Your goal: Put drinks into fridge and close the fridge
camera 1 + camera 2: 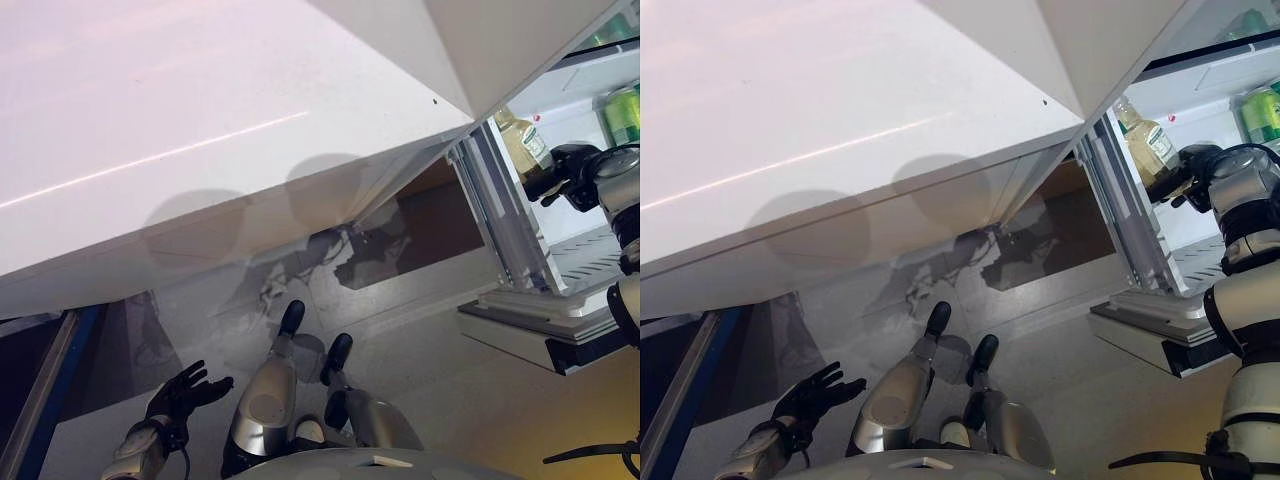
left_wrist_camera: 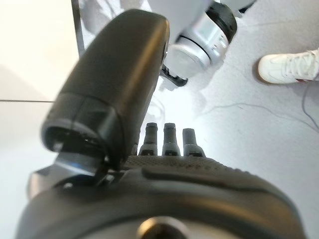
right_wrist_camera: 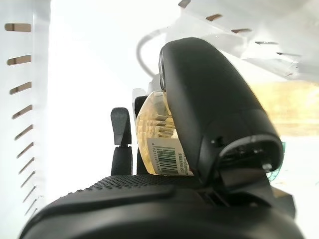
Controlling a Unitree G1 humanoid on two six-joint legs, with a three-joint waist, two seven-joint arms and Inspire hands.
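- Right now your biggest landmark is the broad white counter beside the fridge, filling most of both eye views.
- Beyond its edge, the white fridge interior (image 1: 1200, 110) shows a pale wire shelf (image 1: 590, 262) low down and green cans (image 1: 625, 112) standing deeper in on an upper level.
- Your right hand (image 1: 1188, 172) reaches into that compartment, its fingers (image 3: 121, 130) and thumb curled round the clear plastic bottle of yellowish drink with a white label (image 1: 524, 143); the right wrist view confirms the grip.
- That bottle is inside the fridge opening, held upright above the wire shelf and, as far as you can judge, not yet resting on anything.
- Your left hand (image 1: 180, 395) hangs low over the grey floor, fingers straight and spread, holding nothing.
- You look to be mid-placement: the next move calls for lowering the bottle until it stands on a shelf, loosening the grip, then drawing the arm clear before the door can be swung shut.
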